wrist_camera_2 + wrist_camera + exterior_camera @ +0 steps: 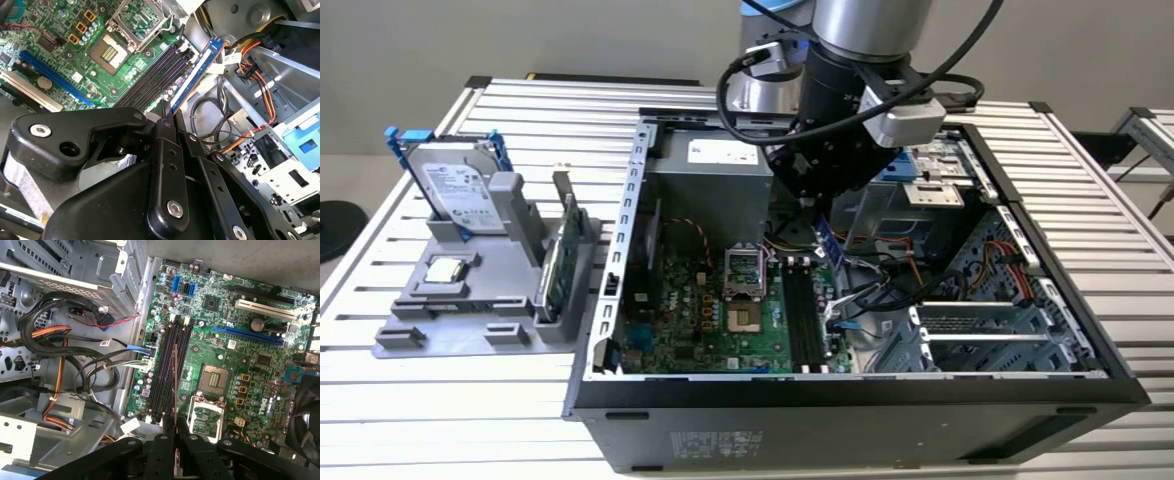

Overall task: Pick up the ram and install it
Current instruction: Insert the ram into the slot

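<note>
My end effector (167,117) is clamped on the ram (196,75), holding it edge-on inside the open computer case (854,395). The stick hangs just above the black memory slots (167,367) on the motherboard (235,385), beside the processor socket (214,381).

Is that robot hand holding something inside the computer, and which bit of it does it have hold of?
Yes. The hand grips the ram, a thin stick seen edge-on, by its middle. It lies roughly level above the memory slots on the motherboard.

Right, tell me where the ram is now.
The ram is clamped edge-on in the claw, hanging over the motherboard's memory slots inside the open computer case.
</note>
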Action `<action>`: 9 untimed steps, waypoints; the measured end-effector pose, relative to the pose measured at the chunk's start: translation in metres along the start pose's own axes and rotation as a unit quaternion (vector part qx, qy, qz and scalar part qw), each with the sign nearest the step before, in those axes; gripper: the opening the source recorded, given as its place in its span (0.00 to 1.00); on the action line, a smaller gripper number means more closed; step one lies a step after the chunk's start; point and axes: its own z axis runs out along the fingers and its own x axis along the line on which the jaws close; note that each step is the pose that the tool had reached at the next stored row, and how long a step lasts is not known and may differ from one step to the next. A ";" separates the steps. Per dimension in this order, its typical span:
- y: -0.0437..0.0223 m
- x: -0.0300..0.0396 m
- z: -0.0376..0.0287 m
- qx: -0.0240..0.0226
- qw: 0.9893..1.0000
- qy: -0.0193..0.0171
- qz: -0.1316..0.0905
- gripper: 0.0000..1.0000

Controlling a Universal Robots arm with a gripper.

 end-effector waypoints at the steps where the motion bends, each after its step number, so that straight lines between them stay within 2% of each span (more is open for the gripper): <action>1: 0.0000 0.0000 0.0000 0.000 1.000 0.000 0.000 0.00; 4: -0.0001 0.0000 0.0005 0.000 1.000 0.000 0.003 0.00; 9: -0.0002 0.0001 0.0018 0.000 1.000 -0.001 0.020 0.00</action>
